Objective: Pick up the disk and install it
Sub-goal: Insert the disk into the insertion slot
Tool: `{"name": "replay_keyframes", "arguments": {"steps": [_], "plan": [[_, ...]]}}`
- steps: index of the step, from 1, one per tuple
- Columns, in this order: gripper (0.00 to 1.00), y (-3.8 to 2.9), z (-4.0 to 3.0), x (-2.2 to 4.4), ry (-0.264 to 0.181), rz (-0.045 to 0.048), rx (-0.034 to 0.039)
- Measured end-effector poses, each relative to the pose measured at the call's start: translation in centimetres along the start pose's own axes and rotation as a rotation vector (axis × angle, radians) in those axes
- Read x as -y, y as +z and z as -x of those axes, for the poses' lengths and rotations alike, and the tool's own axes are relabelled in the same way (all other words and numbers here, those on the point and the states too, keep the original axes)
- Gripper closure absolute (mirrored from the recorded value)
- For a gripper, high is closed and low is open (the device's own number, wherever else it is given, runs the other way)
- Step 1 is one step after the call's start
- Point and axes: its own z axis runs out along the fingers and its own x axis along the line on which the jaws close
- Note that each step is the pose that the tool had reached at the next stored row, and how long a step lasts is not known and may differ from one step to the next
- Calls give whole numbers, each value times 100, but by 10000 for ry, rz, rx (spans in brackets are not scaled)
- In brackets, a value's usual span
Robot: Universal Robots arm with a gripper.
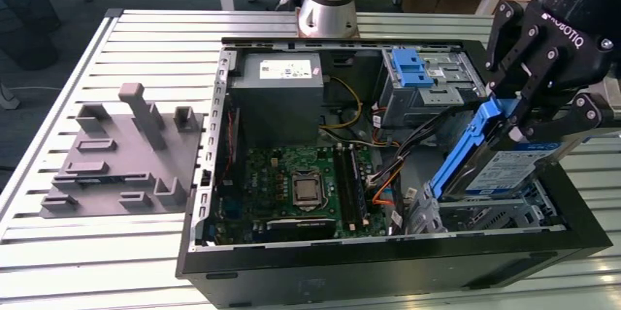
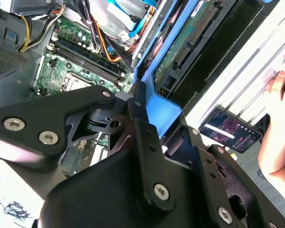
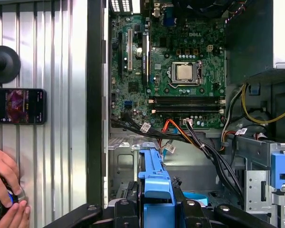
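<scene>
Closest to the lens in the second wrist view, the black gripper (image 2: 160, 116) is clamped on the blue rail of the disk (image 2: 185, 52), above a green motherboard (image 2: 71, 71).

In the first wrist view, a person's hand (image 3: 4, 190) rests near a phone (image 3: 16, 107) on the slatted table (image 3: 61, 71).

In the exterior view, the disk is held on edge and tilted. Its lower end is inside the open computer case (image 1: 388, 266), at the corner on the exterior view's right.
</scene>
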Motion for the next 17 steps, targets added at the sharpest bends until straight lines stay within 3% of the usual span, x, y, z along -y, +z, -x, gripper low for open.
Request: {"name": "replay_keyframes", "arguments": {"steps": [3,4,10,13,17], "plan": [[62,24,0,0,0,0,-2],[56,41,0,0,0,-1,-3],[56,151,0,2,0,-2,-2],[64,205,0,2,-1,-2,-2],[81,278,0,4,-1,-2,-2]]}}
